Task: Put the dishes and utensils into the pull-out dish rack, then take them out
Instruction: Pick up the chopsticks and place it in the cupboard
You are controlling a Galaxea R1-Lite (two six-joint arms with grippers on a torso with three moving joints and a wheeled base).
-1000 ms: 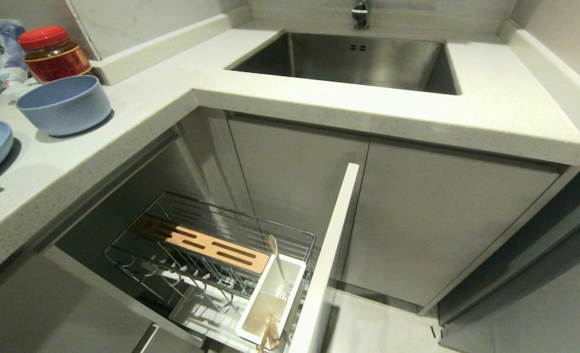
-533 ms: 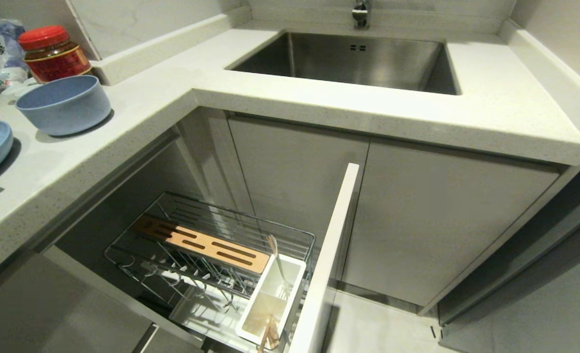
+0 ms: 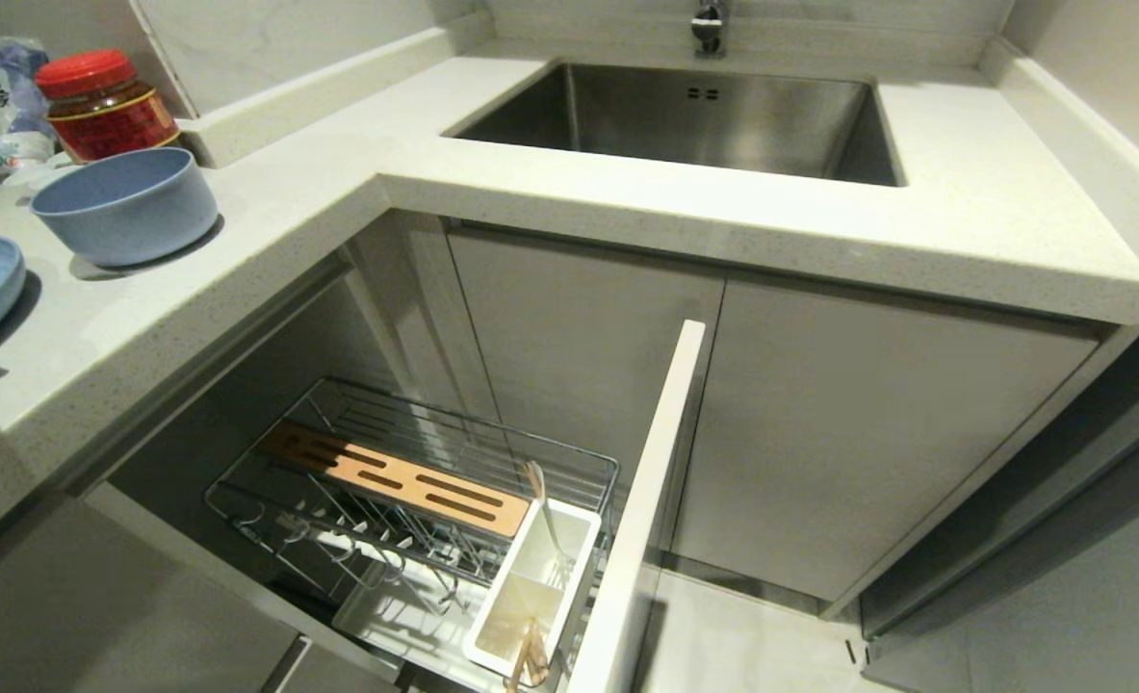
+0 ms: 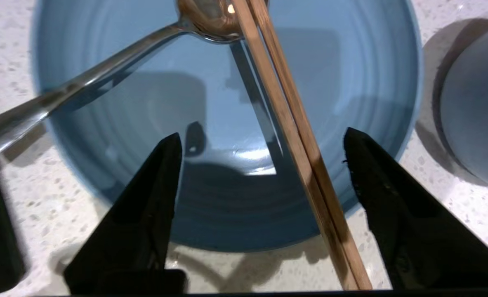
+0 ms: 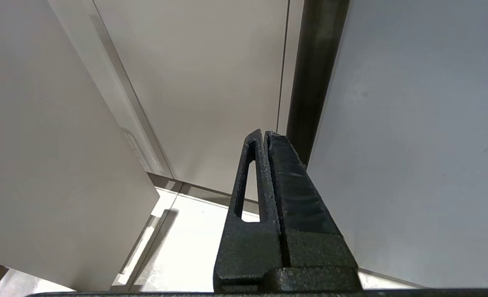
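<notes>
- Left gripper (image 4: 262, 136) is seen over the plate (image 4: 103, 123) on the counter (image 3: 271, 207), jaws spread wide, nothing pinched; black, wedge-shaped fingers (image 4: 153, 185).
- Chopsticks (image 4: 297, 144), thin light wood, are laid across the plate betw. the fingers, nearer one of them, ends past the rim.
- Spoon (image 4: 83, 82), slim shiny metal, is propped on the plate rim, its bowl end touching the chopsticks.
- Plate: matte light blue w/ faint rings. Bowl (image 3: 126, 202): same blue, round, deep, set just beside it.
- Behind the bowl a red-lidded jar (image 3: 102, 106) & a plastic bag (image 3: 11, 96) are stood by the wall.
- Rack (image 3: 415, 481) is pulled out below the counter: chrome wire, slotted wooden bar (image 3: 396, 478), white box (image 3: 530, 587) w/ what looks like a utensil in it, flat white front panel (image 3: 646, 500).
- Steel sink (image 3: 685, 115) is set in the counter behind.
- Right gripper (image 5: 264, 136) is parked low by the cabinet doors, jaws pressed together, empty.
</notes>
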